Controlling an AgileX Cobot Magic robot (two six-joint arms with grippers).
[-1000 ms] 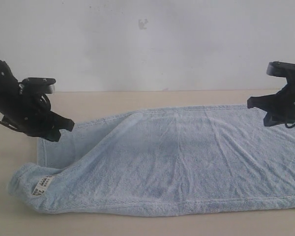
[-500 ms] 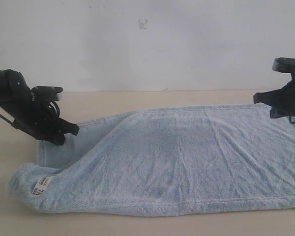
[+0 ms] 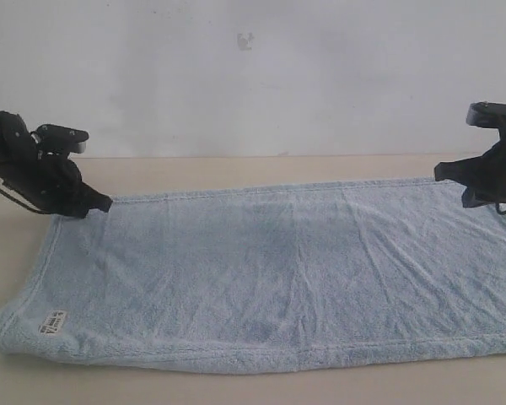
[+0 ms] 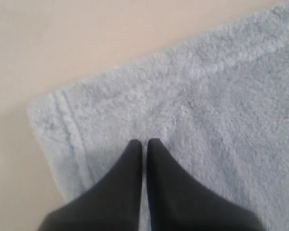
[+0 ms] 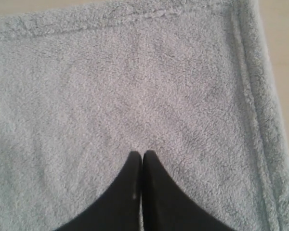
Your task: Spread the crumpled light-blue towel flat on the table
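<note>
The light-blue towel (image 3: 278, 270) lies spread out as a wide rectangle on the beige table (image 3: 236, 169), its white label (image 3: 51, 321) at the near left corner. My left gripper (image 3: 101, 204) is at the far left corner, its tips down in the pile and shut on the cloth. The left wrist view shows its closed tips (image 4: 142, 142) on the towel (image 4: 207, 96), just inside the hemmed corner. My right gripper (image 3: 476, 201) sits at the far right corner. The right wrist view shows it (image 5: 142, 153) shut above the towel (image 5: 135, 72) near the hem.
A plain white wall (image 3: 253, 76) rises behind the table. Bare table shows left of the towel's corner (image 4: 62, 38) and beyond its right hem (image 5: 279, 29). The towel's near edge lies close to the table's front, and its right end runs out of the exterior view.
My left gripper moved left and back, drawing the folded-over far left corner out. The diagonal fold is gone and the towel now lies flat. The right gripper shifted slightly right, then held still.
</note>
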